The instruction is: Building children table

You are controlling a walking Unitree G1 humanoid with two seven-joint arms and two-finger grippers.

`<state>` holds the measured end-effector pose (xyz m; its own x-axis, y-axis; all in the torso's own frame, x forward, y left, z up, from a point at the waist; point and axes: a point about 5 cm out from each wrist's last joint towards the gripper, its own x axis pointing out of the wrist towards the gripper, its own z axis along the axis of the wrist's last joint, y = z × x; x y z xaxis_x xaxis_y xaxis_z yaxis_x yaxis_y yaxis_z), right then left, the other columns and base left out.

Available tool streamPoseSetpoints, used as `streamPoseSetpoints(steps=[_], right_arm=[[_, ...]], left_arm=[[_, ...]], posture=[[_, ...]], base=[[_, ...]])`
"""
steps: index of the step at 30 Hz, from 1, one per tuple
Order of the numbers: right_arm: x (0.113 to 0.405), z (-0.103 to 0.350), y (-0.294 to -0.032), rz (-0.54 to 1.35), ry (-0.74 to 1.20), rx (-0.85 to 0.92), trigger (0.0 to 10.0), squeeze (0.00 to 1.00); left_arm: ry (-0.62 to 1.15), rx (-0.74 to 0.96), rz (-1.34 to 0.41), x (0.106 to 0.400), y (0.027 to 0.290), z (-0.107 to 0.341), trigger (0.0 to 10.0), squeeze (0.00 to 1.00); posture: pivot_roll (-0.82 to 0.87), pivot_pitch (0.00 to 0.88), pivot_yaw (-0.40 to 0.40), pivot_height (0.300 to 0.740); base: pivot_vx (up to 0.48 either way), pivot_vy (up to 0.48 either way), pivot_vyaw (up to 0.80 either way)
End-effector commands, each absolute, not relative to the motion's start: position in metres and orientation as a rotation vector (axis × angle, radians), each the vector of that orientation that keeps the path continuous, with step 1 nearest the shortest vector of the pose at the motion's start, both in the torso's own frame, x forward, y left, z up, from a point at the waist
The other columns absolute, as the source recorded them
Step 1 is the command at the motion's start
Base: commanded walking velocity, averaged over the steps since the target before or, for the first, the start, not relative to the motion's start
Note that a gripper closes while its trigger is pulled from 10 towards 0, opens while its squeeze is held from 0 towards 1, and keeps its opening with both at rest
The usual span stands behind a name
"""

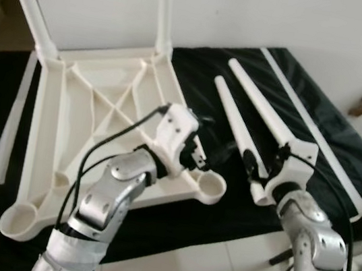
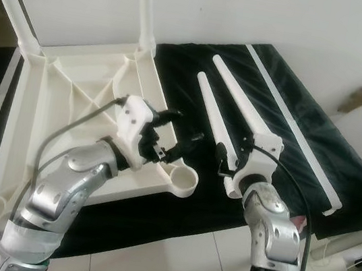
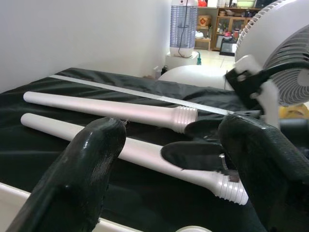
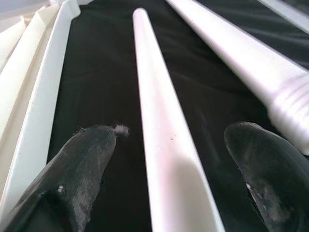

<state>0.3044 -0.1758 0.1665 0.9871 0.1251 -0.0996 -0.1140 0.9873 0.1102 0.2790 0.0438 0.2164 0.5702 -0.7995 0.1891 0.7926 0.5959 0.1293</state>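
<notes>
Right wrist view has our right gripper (image 4: pixel 169 179) spread open astride the nearer table leg (image 4: pixel 161 125) on the black sheet (image 4: pixel 96 82), left gripper (image 1: pixel 192 152) open over the upturned tabletop (image 1: pixel 103 107); leg looks light, stiff, slick plastic, so we'd grip near its threaded end.

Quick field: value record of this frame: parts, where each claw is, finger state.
surface: black cloth over the work area
tabletop: white ribbed tabletop lying underside up, two legs already standing at its far corners
loose legs: two white tapered table legs side by side on the cloth, threaded ends toward the robot
left claw: left claw open, over the near corner socket of the tabletop
right claw: right claw open, fingers straddling the nearer loose leg, not closed on it
</notes>
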Motion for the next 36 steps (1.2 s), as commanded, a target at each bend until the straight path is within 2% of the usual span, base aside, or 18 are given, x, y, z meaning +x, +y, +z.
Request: streamPoseSetpoints(steps=[1, 8, 12, 20, 36], right_arm=[[0.313, 0.165, -0.179, 0.116, 0.141, 0.134, 10.0, 0.00], [0.330, 0.166, -0.178, 0.096, 0.212, 0.214, 10.0, 0.00], [0.334, 0.165, -0.177, 0.100, 0.257, 0.198, 10.0, 0.00], [0.350, 0.167, -0.181, 0.129, 0.485, 0.160, 10.0, 0.00], [0.347, 0.153, -0.182, 0.201, 0.742, 0.125, 9.8, 0.00]], left_arm=[[-0.237, 0.023, -0.948, 0.277, 0.041, 0.219, 10.0, 0.00], [-0.228, 0.007, -0.946, 0.273, 0.042, 0.218, 10.0, 0.00], [-0.224, 0.007, -0.943, 0.271, 0.043, 0.218, 10.0, 0.00], [-0.204, -0.011, -0.928, 0.268, 0.045, 0.216, 10.0, 0.00], [-0.198, -0.029, -0.906, 0.267, 0.045, 0.217, 10.0, 0.00]], posture=[[-0.05, 0.128, 0.022, 0.740], [-0.04, 0.146, 0.019, 0.740], [-0.03, 0.160, 0.018, 0.740], [-0.02, 0.185, 0.006, 0.740], [-0.02, 0.178, -0.012, 0.740]], base=[[0.000, 0.000, 0.00], [0.000, 0.000, 0.00], [0.000, 0.000, 0.00], [0.000, 0.000, 0.00], [0.000, 0.000, 0.00]])
